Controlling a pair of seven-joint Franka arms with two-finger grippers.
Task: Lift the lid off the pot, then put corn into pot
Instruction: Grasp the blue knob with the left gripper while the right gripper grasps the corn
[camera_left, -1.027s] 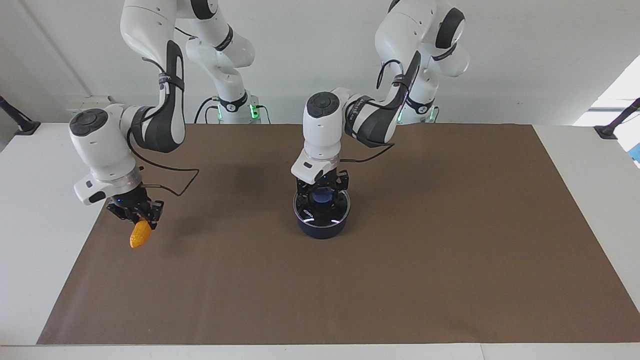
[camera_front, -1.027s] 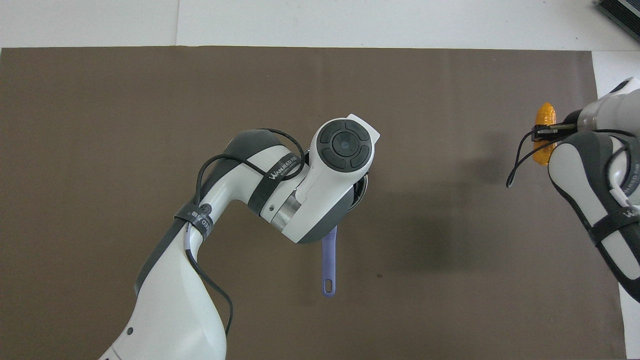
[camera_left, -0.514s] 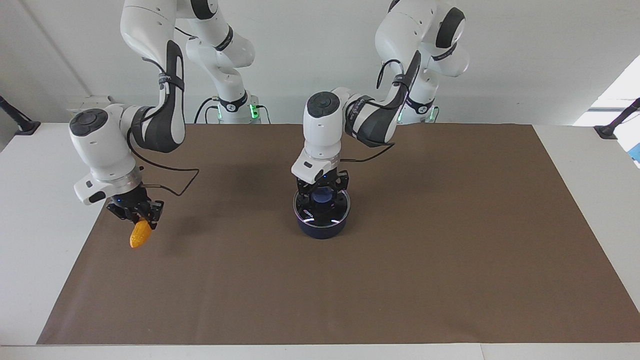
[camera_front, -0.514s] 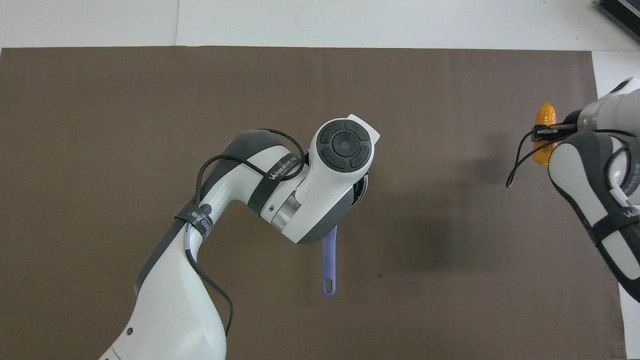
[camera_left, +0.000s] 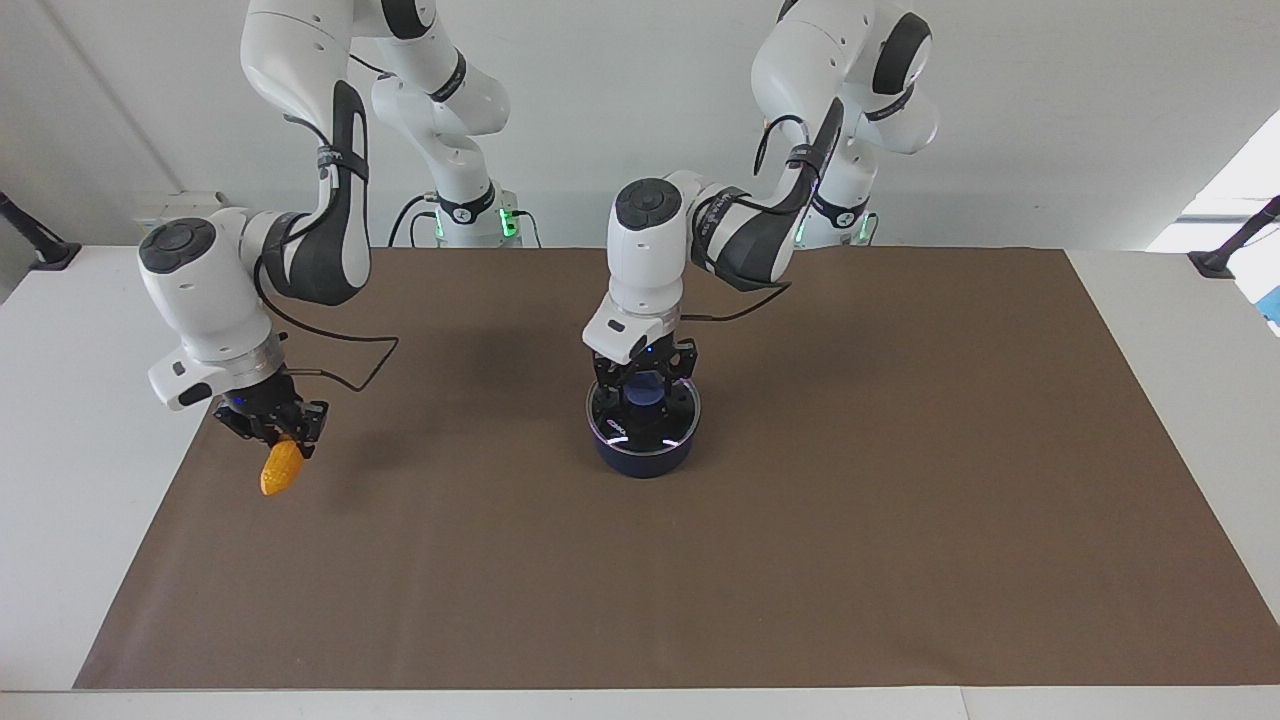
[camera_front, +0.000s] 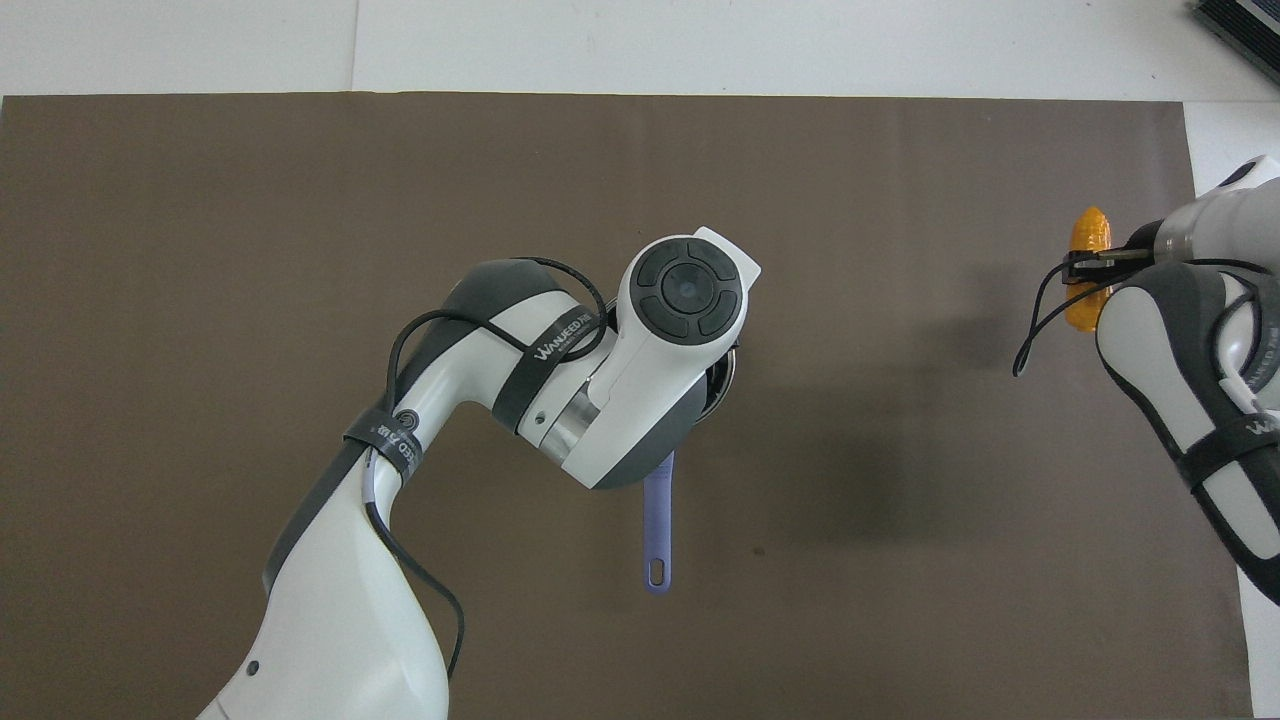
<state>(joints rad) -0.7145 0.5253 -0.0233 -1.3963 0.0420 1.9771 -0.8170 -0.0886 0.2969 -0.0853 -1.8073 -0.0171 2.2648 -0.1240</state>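
The dark navy pot (camera_left: 645, 458) stands mid-table on the brown mat with the glass lid (camera_left: 672, 425) on it. My left gripper (camera_left: 645, 395) comes straight down over the lid, its fingers starting to close around the blue knob (camera_left: 645, 390). In the overhead view the left wrist hides the pot's body, and only its purple handle (camera_front: 657, 530) shows, pointing toward the robots. My right gripper (camera_left: 283, 438) hangs over the mat's edge at the right arm's end, shut on the orange-yellow corn (camera_left: 281, 470), which points downward; the corn (camera_front: 1088, 232) also shows from above.
The brown mat (camera_left: 900, 520) covers most of the white table (camera_left: 1180, 330). A dark clamp stand (camera_left: 1235, 245) sits at each end of the table near the robots. A cable loops from the right wrist (camera_left: 340, 350).
The left gripper's fingers have begun to draw in toward the lid's knob and its wrist has risen very slightly. The right arm with the corn has stayed still.
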